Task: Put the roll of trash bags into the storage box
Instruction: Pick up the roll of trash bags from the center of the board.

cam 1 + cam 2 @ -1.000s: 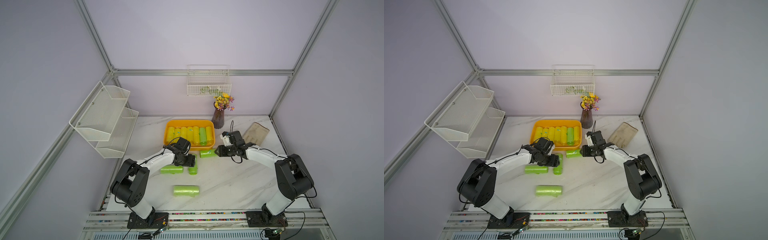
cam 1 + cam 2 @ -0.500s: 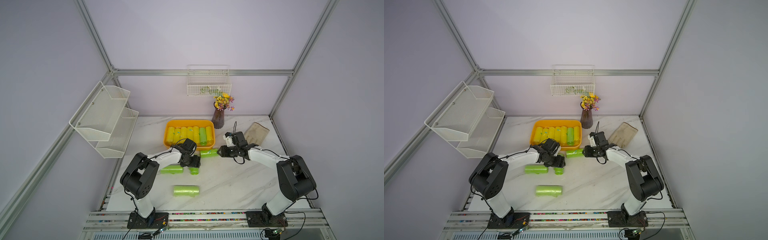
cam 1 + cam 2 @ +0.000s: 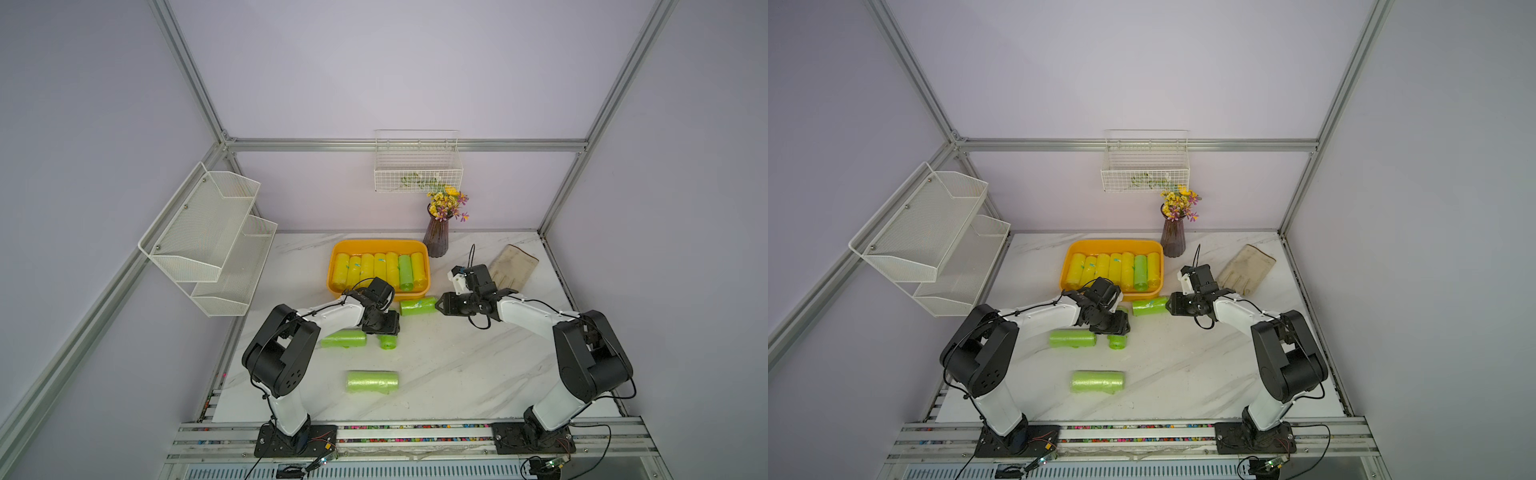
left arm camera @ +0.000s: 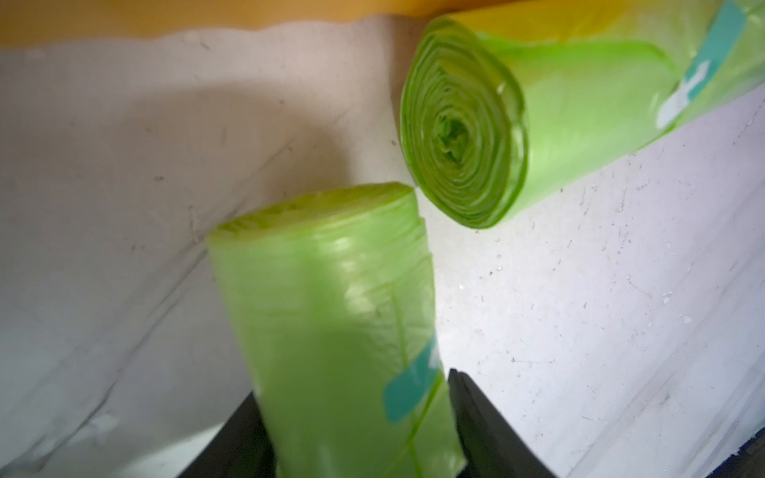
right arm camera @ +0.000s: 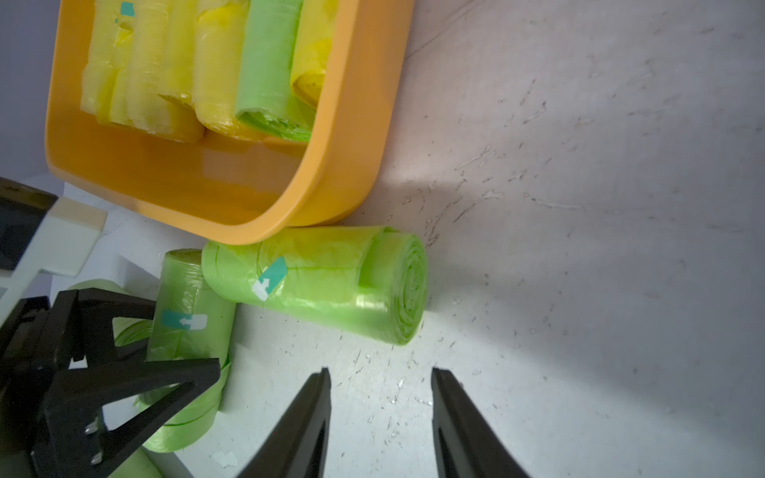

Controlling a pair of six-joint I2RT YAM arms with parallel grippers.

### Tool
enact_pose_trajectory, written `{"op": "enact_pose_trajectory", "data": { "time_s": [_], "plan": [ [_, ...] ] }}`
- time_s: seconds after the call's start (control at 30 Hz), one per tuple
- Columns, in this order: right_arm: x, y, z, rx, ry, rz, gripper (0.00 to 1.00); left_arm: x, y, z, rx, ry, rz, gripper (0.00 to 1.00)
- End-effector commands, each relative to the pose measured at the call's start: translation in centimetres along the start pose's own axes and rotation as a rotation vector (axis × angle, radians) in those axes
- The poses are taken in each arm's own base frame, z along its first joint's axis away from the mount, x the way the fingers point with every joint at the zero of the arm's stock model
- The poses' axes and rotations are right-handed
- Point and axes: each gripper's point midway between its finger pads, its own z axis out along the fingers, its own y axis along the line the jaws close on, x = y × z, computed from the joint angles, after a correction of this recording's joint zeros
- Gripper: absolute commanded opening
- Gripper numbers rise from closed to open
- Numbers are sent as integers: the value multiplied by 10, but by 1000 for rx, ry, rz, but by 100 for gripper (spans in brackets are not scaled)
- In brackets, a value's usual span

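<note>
The storage box [image 3: 380, 242] [image 3: 1113, 242] is an orange-yellow tub at the back middle of the marble table. It holds several yellow rolls and one green roll. My left gripper [image 3: 384, 328] [image 3: 1115, 328] [image 4: 352, 393] is closing on a green roll of trash bags [image 4: 331, 310] [image 3: 387, 341] on the table in front of the box. A second green roll [image 3: 417, 306] [image 5: 323, 281] [image 4: 517, 124] lies against the box's front wall. My right gripper [image 3: 438, 306] [image 5: 378, 372] stands open at that roll's end, with nothing between its fingers.
Two more green rolls lie on the table, one [image 3: 343, 338] beside the left arm and one [image 3: 372, 381] nearer the front. A vase of flowers [image 3: 436, 237] stands right of the box, and a glove [image 3: 513, 266] lies at the back right. A wire basket [image 3: 417, 166] and a mesh rack [image 3: 208, 237] hang on the walls.
My left gripper has moved right and down over the green roll, and its jaws are closing on it. The right gripper has barely moved.
</note>
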Motion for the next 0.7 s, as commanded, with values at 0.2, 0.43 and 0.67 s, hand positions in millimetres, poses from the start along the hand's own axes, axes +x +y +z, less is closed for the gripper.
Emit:
{"op": "enact_pose_trajectory", "data": {
  "time_s": [0.2, 0.43, 0.67],
  "plan": [
    [-13, 2, -12, -15, -57, 3, 45, -2, -9, -3, 30, -11, 6, 45],
    [-15, -1, -14, -7, -59, 4, 45, -7, -19, -15, 72, -36, 39, 44],
    [-14, -8, -14, 7, -59, 12, 45, -12, -34, -34, 115, -69, 71, 42]
  ]
}}
